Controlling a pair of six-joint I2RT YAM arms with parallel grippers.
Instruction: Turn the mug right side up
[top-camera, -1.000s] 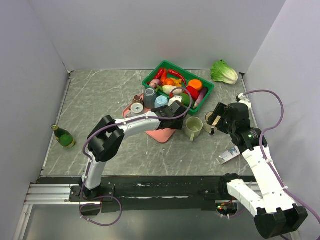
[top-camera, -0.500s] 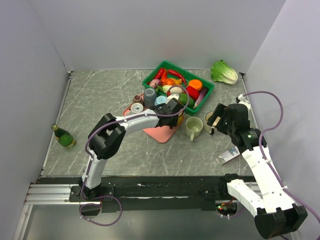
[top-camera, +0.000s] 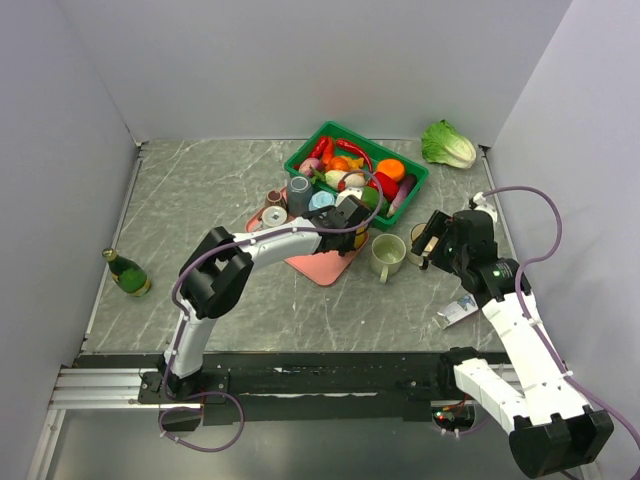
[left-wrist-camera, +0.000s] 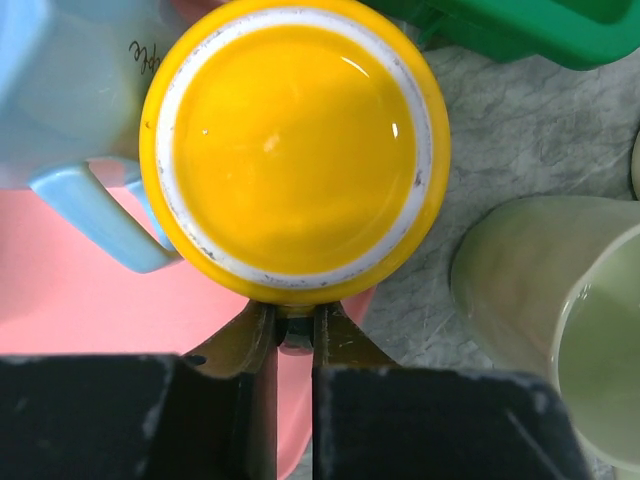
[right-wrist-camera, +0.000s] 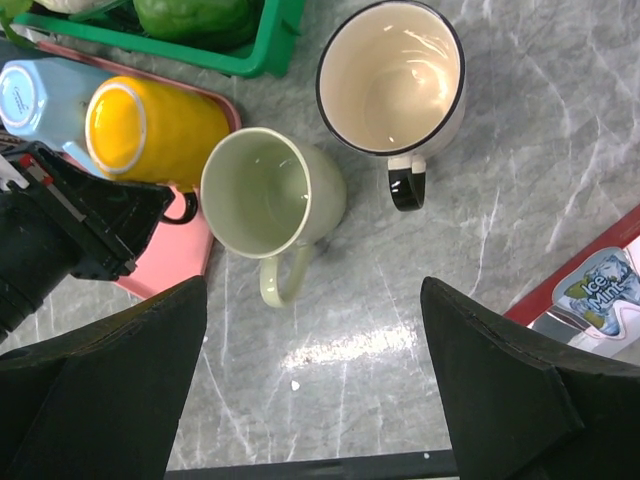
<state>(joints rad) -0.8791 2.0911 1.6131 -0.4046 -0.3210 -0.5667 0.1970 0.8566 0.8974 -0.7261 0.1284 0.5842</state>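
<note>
The yellow mug (left-wrist-camera: 295, 150) is seen upside down, its white-ringed base turned upward, on the edge of the pink tray (left-wrist-camera: 60, 300), near the green basket (right-wrist-camera: 260, 55). Its dark handle is pinched between the closed left jaws (the grip is shown best by the left wrist view). A light blue mug (left-wrist-camera: 60, 90) is set just beside it on the tray, and a pale green mug (right-wrist-camera: 270, 190) stands upright on the counter (right-wrist-camera: 520, 200) at its other side. The right jaws are held wide open above the counter with nothing between them, near a cream mug (right-wrist-camera: 395, 80), also upright. A mint packet (right-wrist-camera: 600, 290) is seen at that view's right edge.
</note>
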